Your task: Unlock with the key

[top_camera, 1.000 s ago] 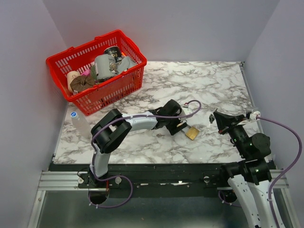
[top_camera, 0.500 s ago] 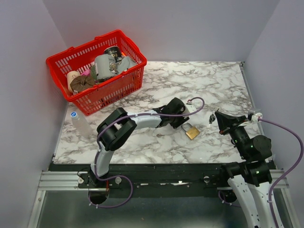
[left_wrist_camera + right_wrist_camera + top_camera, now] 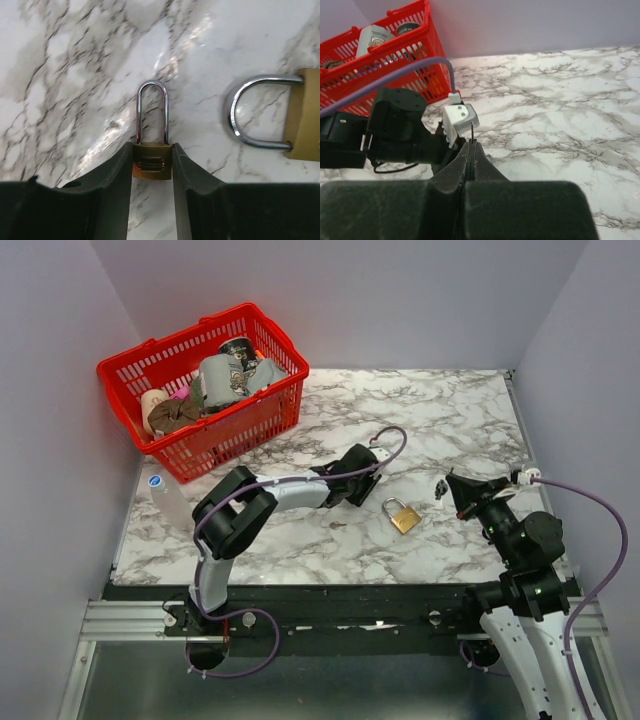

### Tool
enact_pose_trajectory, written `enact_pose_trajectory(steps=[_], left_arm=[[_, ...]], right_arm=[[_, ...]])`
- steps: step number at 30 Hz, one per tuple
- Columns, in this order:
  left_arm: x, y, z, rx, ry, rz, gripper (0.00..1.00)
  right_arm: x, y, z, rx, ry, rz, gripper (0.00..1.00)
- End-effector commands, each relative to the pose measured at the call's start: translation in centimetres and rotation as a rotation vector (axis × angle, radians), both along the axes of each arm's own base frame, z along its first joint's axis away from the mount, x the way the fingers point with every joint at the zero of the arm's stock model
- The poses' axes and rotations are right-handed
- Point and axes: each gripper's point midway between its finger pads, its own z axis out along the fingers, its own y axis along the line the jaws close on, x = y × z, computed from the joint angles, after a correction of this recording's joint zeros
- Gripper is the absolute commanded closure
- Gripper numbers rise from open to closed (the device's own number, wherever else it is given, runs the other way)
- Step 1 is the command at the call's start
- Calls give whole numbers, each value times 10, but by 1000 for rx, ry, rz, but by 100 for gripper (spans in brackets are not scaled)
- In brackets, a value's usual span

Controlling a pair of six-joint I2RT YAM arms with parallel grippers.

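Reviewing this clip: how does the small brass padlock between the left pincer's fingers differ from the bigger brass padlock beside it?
The small brass padlock has a tall, narrow silver shackle; the bigger brass padlock has a wide, rounded one. The left pincer clamps the small one; the bigger one lies free. In the left wrist view the small one's shackle points up, the bigger's left. Both lie flat on the marble table.

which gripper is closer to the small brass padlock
Left. The left gripper is closed around the small padlock; the right gripper, shut on the key, hangs beyond the larger padlock.
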Motion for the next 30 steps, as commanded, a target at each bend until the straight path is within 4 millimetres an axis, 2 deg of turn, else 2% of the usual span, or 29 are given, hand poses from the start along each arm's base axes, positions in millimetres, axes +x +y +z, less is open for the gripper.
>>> enact_pose_trajectory(steps=[1,6,7,11,15,19,23,26,30], left_arm=[[-16,99,-47,252,151,235,64],[-13,136,-48,334,143,296,64],[-11,141,-46,353,131,319,64],[-21,152,-54,419,192,320,63],[-27,149,-68,460,259,308,63],[-31,138,-68,423,316,315,60],[-30,128,-58,359,318,332,44],[-27,128,-51,348,302,337,36],[-28,129,-50,355,308,334,32]], right_arm=[[0,11,-5,-40,16,70,99],[1,16,-9,-47,32,104,99],[2,17,-11,-48,38,105,99],[4,18,-14,-50,54,107,99],[5,18,-17,-54,63,110,99],[6,18,-18,-54,68,108,99],[7,19,-20,-56,77,109,99],[8,18,-21,-57,80,108,99],[9,18,-21,-57,83,105,99]])
